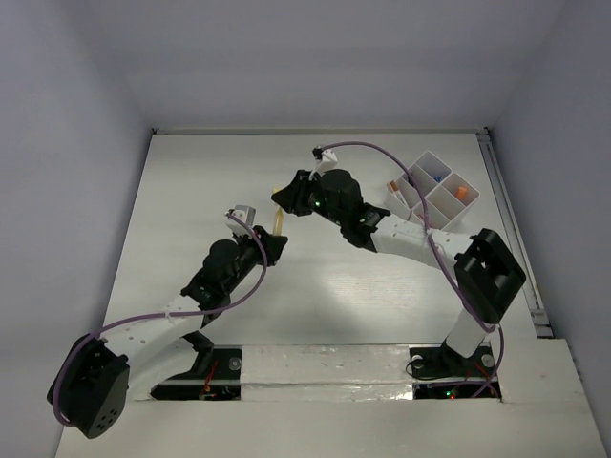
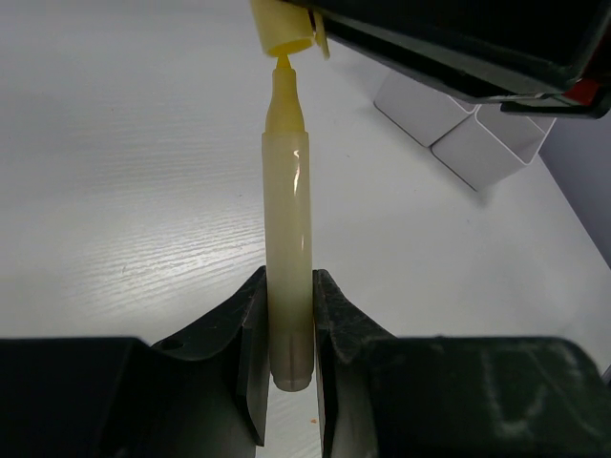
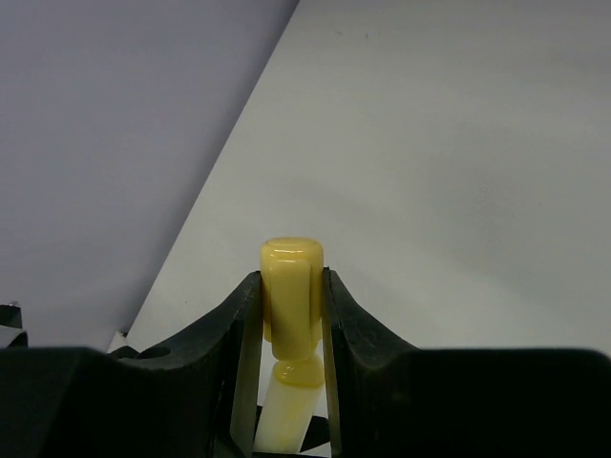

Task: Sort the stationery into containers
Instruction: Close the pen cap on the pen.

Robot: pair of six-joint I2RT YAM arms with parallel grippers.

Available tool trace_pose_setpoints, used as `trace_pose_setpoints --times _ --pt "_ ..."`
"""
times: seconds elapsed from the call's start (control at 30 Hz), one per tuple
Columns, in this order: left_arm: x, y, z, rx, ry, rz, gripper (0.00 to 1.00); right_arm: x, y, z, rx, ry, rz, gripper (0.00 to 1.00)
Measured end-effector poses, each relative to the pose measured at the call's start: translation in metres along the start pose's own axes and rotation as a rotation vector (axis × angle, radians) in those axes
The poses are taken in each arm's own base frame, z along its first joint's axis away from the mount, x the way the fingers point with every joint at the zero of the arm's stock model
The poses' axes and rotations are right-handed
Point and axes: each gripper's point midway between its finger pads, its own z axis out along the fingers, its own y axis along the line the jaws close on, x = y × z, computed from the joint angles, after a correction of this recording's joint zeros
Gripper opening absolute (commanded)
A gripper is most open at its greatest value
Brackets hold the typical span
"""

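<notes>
A yellow tube [image 2: 287, 219] with a pale body and a narrow yellow tip is held up over the table, my left gripper [image 2: 289, 286] shut on its lower end. My right gripper [image 3: 291, 286] is shut on the tube's yellow cap [image 3: 292, 281]. The cap [image 2: 283, 29] sits just at the tip, and the tube body [image 3: 284, 415] shows right beneath it. From above, the tube [image 1: 278, 221] spans between the left gripper [image 1: 270, 239] and the right gripper [image 1: 284, 197] at the table's middle. The white divided tray [image 1: 431, 186] stands at the back right with orange and blue items in its compartments.
The tray's white walls [image 2: 458, 134] show to the right, behind the right arm's black body [image 2: 458, 48]. A rail [image 1: 511, 229] runs along the table's right edge. Grey walls enclose the left, back and right sides.
</notes>
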Motion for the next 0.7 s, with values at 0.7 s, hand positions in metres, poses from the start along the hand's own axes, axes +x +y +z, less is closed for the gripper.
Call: trace_pose_setpoints --times 0.7 --pt "-0.015 0.002 -0.004 -0.026 -0.058 0.005 0.0 0.014 0.011 0.001 -0.022 0.007 0.021 0.0"
